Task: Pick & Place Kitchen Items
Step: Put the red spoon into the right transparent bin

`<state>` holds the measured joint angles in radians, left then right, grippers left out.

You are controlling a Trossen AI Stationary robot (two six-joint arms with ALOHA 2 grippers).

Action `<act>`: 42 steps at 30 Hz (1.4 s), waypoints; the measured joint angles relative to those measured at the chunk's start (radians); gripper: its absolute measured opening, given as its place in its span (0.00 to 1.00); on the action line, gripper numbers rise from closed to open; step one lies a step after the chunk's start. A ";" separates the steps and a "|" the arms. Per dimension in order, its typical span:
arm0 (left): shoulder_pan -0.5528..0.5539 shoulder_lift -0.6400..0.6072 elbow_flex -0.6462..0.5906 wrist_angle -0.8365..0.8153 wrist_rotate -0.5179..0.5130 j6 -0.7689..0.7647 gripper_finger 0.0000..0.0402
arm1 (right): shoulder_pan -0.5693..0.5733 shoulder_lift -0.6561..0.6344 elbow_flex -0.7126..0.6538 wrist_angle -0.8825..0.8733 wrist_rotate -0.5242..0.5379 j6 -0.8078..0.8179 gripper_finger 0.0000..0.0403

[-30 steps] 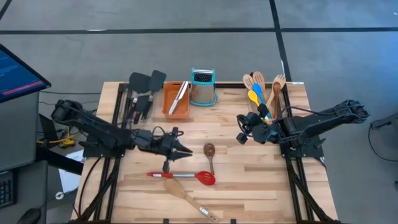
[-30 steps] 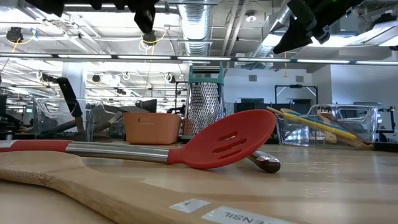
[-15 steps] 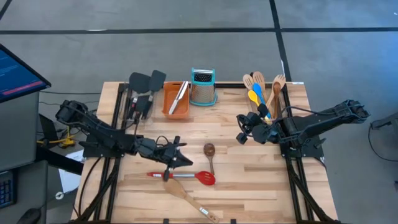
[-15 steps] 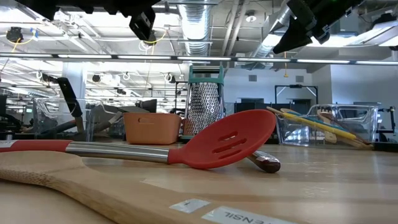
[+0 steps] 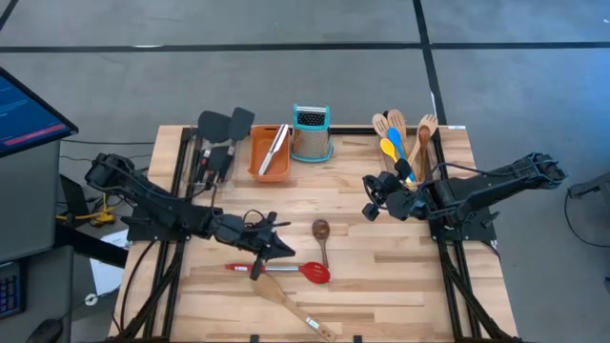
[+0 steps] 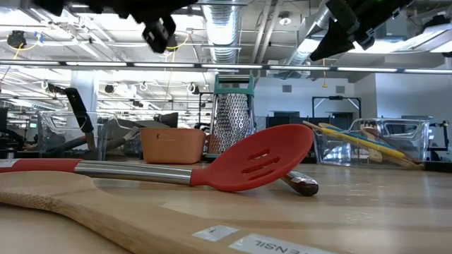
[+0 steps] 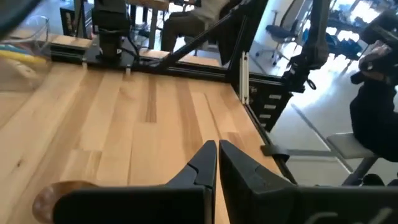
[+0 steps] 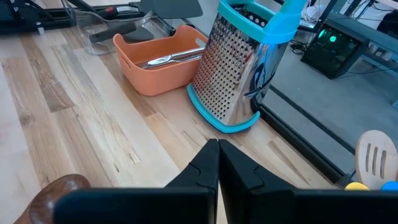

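- black turners (image 5: 225, 125) lie in a clear bin at the far left corner, seemingly sorted there by kind
- left gripper (image 5: 283, 249) hovers high above the red spoon (image 5: 278, 271), fingers pressed together on nothing; it looks poised over the steel handle, so the jaws would have to part before any grasp
- wooden spatula (image 5: 292, 306) and brown spoon (image 5: 322, 237) lie loose nearby, apparently waiting their turn
- tray (image 5: 268, 154) holds a steel tool beside the grater (image 5: 311, 133)
- right gripper (image 5: 370, 200) waits near the bin of spoons (image 5: 402, 143), fingers together, empty
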<state>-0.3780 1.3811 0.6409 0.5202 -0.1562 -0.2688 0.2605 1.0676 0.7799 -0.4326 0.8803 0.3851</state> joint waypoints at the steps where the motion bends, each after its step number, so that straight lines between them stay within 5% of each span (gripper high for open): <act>1: 0.005 0.000 0.024 -0.030 0.002 0.005 0.01 | -0.001 0.000 0.000 0.000 0.000 0.000 0.00; 9: 0.068 -0.003 0.269 -0.371 -0.006 0.160 0.01 | -0.001 0.000 0.000 0.000 0.000 0.000 0.00; 13: 0.089 -0.003 0.364 -0.572 -0.104 0.176 0.01 | -0.001 0.000 0.000 0.000 0.000 0.000 0.00; 22: 0.091 0.015 0.392 -0.779 -0.188 0.321 0.01 | -0.001 0.000 0.000 0.000 0.000 0.000 0.00; 28: 0.082 0.122 0.392 -0.811 -0.170 0.314 0.01 | -0.001 0.000 0.000 0.000 0.000 0.000 0.00; 34: 0.077 0.231 0.392 -0.814 -0.042 0.227 0.01 | -0.001 0.000 0.000 0.000 0.000 0.000 0.00; 42: 0.038 0.270 0.392 -0.829 -0.028 0.200 0.01 | -0.002 0.000 0.000 0.000 0.000 0.000 0.00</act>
<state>-0.3396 1.6510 1.0328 -0.3093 -0.1843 -0.0689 0.2589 1.0676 0.7802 -0.4324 0.8803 0.3847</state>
